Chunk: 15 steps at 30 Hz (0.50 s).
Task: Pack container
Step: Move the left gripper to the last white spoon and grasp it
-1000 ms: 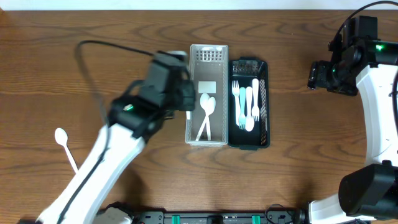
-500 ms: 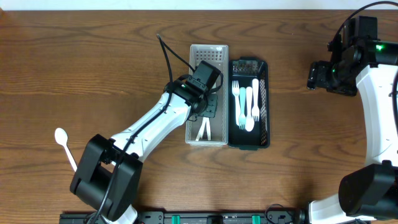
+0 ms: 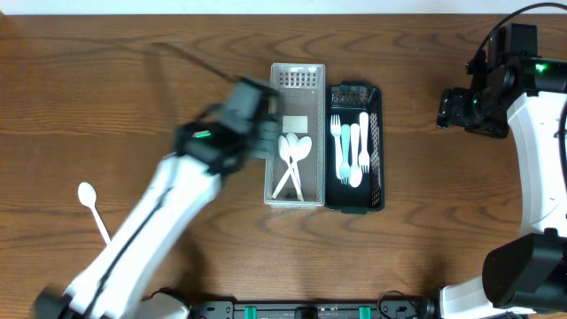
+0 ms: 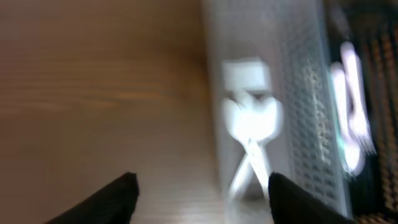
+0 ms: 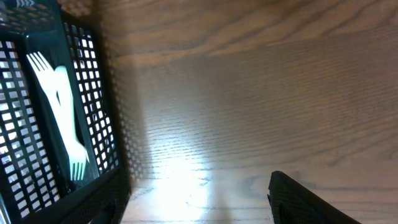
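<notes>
A white perforated basket (image 3: 298,78) holds white spoons (image 3: 292,161) lying crossed. Beside it on the right, a black mesh basket (image 3: 379,151) holds white and pale blue forks (image 3: 353,149). My left gripper (image 3: 267,142), blurred by motion, sits at the white basket's left edge. In the left wrist view the left gripper (image 4: 202,199) is open and empty, with the spoons (image 4: 252,121) and the basket wall (image 4: 305,130) ahead of it. My right gripper (image 3: 454,108) hangs open over bare wood at the far right. The right wrist view has the right gripper (image 5: 199,205) empty beside the black basket (image 5: 93,93).
One loose white spoon (image 3: 89,200) lies on the wooden table at the far left. The left arm stretches diagonally from the bottom left toward the baskets. The right arm's base and cables occupy the right edge.
The left gripper was shut over the white basket and has since opened and swung back to its left edge. The spoons in the basket now lie crossed. The right arm has not moved.
</notes>
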{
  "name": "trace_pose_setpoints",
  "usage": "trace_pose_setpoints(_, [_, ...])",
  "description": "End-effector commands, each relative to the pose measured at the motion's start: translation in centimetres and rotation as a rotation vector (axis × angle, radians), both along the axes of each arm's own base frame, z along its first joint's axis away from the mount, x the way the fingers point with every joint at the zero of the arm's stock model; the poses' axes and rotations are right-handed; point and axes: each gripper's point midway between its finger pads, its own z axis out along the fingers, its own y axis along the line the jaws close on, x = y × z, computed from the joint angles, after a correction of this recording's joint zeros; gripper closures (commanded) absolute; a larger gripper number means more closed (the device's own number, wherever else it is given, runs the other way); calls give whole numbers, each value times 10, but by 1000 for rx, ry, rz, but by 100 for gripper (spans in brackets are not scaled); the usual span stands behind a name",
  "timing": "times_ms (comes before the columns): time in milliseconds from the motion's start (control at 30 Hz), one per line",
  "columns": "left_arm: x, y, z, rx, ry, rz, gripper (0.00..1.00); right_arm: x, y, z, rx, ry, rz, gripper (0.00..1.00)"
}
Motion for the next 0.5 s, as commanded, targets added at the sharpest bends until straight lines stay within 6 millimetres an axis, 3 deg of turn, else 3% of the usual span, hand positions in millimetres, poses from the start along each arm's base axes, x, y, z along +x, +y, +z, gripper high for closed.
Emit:
trace_pose_setpoints(0, [-4,72,31,37,-68,208,22,-1,0,-1,1,2,8,25])
trace_pose_setpoints(133, [-30,162,35,56,-20,479,9,-1,0,-1,1,3,8,25])
trace_pose_setpoints(267, [-55,230,19,59,62,712,4,-1,0,-1,1,3,8,25])
trace_pose_setpoints(467, [-75,279,-34,-68,209,930,3,-1,0,-1,1,3,8,25])
